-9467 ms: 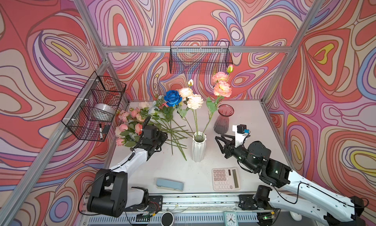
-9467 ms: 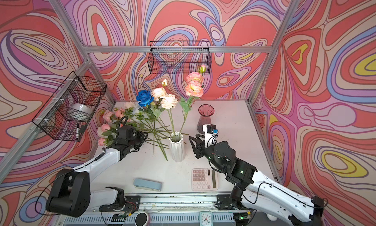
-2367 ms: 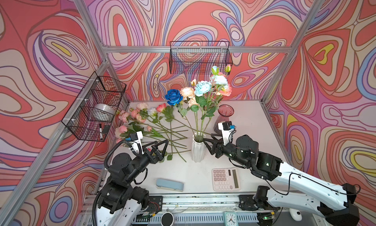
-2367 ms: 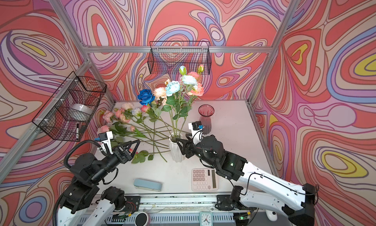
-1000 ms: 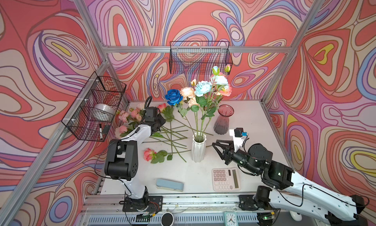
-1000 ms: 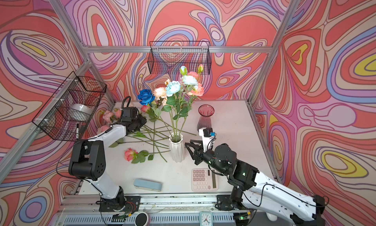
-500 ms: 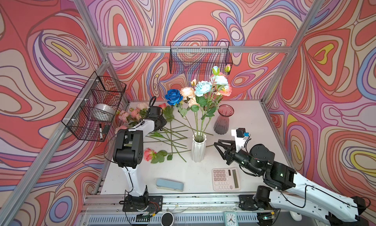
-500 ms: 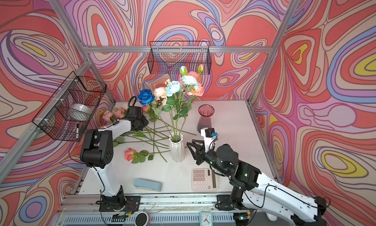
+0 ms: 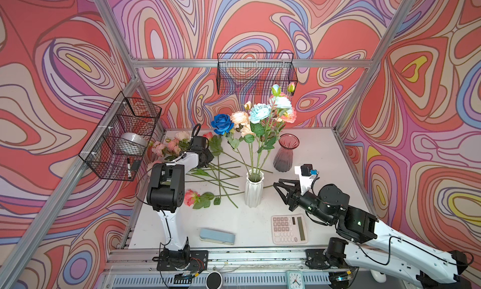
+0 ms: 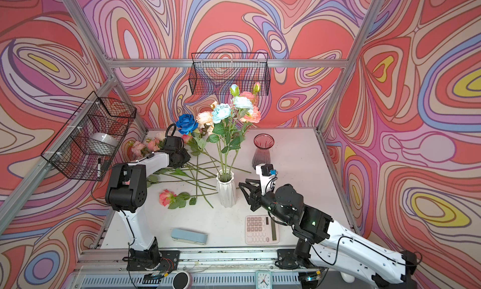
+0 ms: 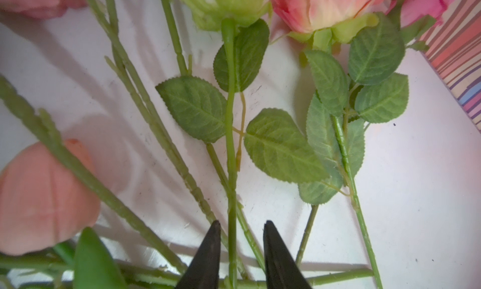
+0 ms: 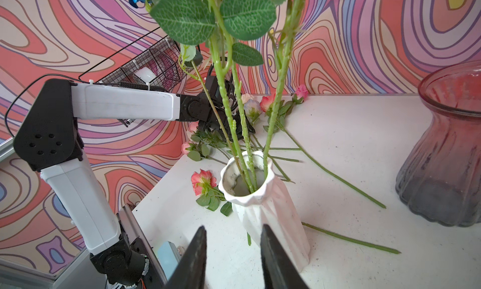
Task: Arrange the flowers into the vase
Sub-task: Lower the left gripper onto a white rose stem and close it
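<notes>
White table (image 11: 416, 196), flower stem (image 11: 230, 170) between left gripper (image 11: 242, 224) jaws

in both top views we cannot see the left tool (image 11: 240, 231) behind its wrist. its wrist view cuts off the heads of the flowers (image 11: 322, 9); one peach head (image 11: 39, 196) is blurred.

Some flowers (image 9: 260, 113) stand in the vase (image 9: 253, 194); loose flowers (image 9: 191, 197) lie left of it.

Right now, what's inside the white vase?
Several green stems stand in the white vase. Their lower ends and the bottom are hidden by its wall.
</notes>
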Controlling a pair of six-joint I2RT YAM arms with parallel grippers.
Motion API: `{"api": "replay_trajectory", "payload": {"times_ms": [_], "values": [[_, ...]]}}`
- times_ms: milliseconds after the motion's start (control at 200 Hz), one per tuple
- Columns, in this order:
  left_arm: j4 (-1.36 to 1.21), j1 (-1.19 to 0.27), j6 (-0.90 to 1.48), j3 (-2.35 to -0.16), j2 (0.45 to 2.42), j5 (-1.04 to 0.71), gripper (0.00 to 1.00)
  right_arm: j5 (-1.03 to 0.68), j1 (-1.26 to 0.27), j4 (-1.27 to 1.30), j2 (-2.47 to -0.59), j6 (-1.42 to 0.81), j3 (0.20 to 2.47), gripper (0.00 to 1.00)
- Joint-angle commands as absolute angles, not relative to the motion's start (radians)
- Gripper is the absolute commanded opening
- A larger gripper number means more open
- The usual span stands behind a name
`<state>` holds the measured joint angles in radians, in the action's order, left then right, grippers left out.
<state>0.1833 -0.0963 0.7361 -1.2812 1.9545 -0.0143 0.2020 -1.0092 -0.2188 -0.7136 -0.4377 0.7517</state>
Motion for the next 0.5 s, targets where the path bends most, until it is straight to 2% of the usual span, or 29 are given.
{"api": "replay_trajectory", "payload": {"times_ms": [0,165,496], "values": [[0.199,-0.089,0.726,-1.281,1.949,0.002,0.29,0.215,-1.011,-0.227,-0.713,-0.427,0.768,0.35],[0.203,-0.088,0.716,-1.276,1.973,0.009,0.27,0.213,-1.011,-0.225,-0.711,-0.429,0.764,0.35],[0.184,-0.089,0.712,-1.282,1.961,-0.017,0.07,0.219,-1.011,-0.23,-0.699,-0.434,0.763,0.35]]}}
